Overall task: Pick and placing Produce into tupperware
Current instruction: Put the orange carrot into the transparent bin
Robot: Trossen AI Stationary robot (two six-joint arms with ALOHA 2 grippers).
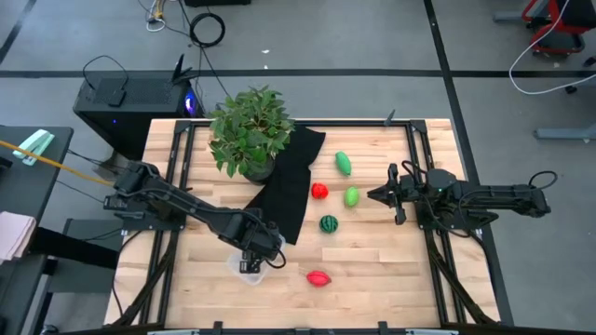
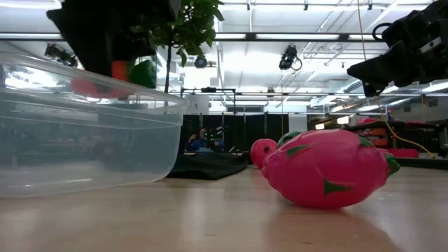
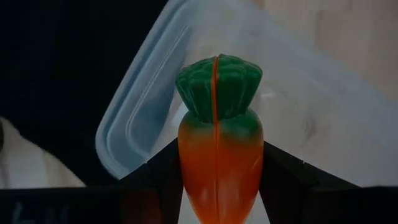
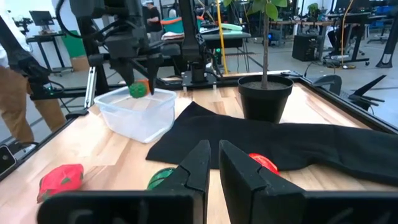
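Observation:
My left gripper (image 1: 255,251) hangs over the clear tupperware (image 1: 237,266), shut on the orange carrot (image 3: 217,168). From the right wrist view the carrot (image 4: 139,88) shows just above the container's open top (image 4: 135,112). The other produce lies on the wood: the long green one (image 1: 344,163), a red one (image 1: 319,191), the light green one (image 1: 351,196), the dark green striped one (image 1: 329,223) and a red one (image 1: 318,277) near the front edge. My right gripper (image 1: 385,195) waits shut at the right, just beyond the light green one. My left gripper pinches the carrot's orange body (image 3: 194,163) between its two fingers (image 3: 155,177), coming from above and pointing down. The carrot lies about level across the fingers, with its green leaf end (image 3: 217,84) sticking out sideways. It is lifted clear.
A potted leafy plant (image 1: 250,130) stands at the far left of the table, with a black cloth (image 1: 291,181) spread from it toward the middle. Bare wood lies right of the tupperware. People and equipment stand in the room beyond the table.

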